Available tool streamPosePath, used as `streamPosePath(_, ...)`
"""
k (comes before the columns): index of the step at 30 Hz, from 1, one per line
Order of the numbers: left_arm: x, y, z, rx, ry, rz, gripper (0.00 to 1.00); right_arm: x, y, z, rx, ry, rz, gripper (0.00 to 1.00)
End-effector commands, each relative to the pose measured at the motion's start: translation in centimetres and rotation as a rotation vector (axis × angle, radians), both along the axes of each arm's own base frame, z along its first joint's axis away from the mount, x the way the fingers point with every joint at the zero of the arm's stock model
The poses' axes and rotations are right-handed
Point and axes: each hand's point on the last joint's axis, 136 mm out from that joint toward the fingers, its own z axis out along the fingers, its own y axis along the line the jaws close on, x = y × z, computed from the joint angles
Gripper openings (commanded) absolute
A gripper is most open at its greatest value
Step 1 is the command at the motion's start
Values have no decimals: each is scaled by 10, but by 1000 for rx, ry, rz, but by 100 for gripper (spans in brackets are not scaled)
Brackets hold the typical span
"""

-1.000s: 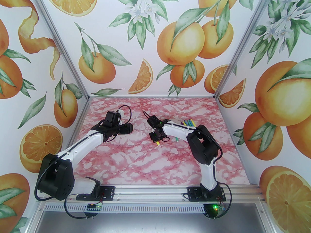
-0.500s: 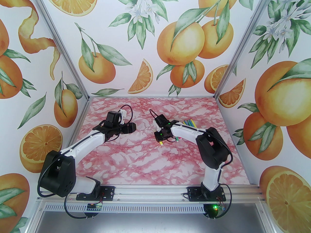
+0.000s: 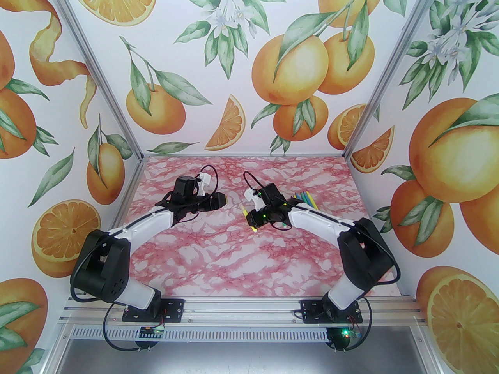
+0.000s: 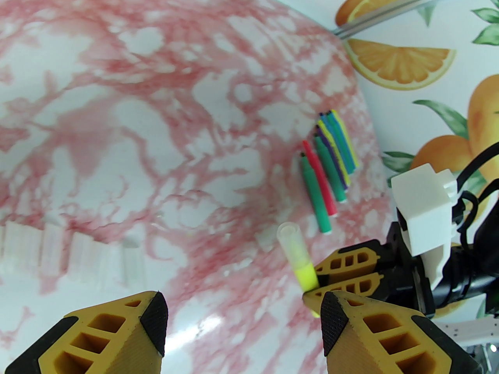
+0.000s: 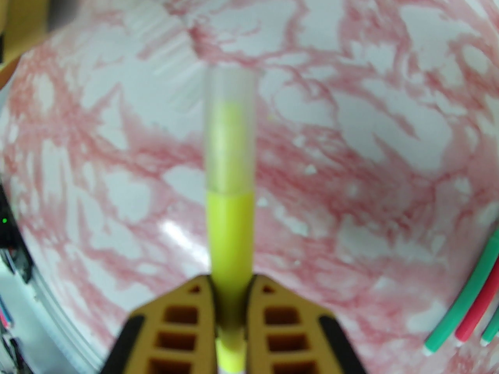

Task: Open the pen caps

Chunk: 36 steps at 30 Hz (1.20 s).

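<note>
My right gripper [image 5: 230, 286] is shut on a yellow pen [image 5: 230, 240] and holds it above the middle of the table. The pen's pale translucent cap [image 5: 230, 131] is on and sticks out past the fingertips. In the left wrist view the same pen [image 4: 305, 276] and its cap [image 4: 291, 240] point up and to the left out of the right gripper [image 4: 323, 283]. My left gripper [image 4: 243, 318] stands open and empty, just short of the cap. From above, the left gripper [image 3: 224, 201] faces the right gripper [image 3: 249, 218] over a small gap.
A bundle of coloured pens [image 4: 329, 166] lies on the pink marbled table [image 3: 218, 263], behind the right arm [image 3: 302, 198]. Several pale blurred shapes [image 4: 74, 247], which look like loose caps, lie in a row on the left. The patterned walls stand close on three sides.
The left gripper has moved right, towards the centre. The right wrist has turned, so the yellow pen's capped end now points at the left gripper, and its elbow has swung right.
</note>
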Motion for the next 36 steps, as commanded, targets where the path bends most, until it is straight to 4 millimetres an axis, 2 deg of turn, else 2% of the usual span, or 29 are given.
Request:
streamPosePath(1,-1,-19,15,-87,-33,-65,68,-1,12,27,91,-64,56,6)
streamPosePath(10,-4,-38,19,-128,-34,-112,66,-7,18,41,131,-85,87,6)
streamPosePath(16,-4,-55,25,-161,-41,-149,60,-12,19,48,141,-104,103,6)
streamPosePath(22,-5,-61,23,-174,-27,-165,56,-12,18,53,146,-125,108,6)
streamPosePath(36,-5,-74,36,-220,-33,-203,42,-9,19,55,141,-137,111,6)
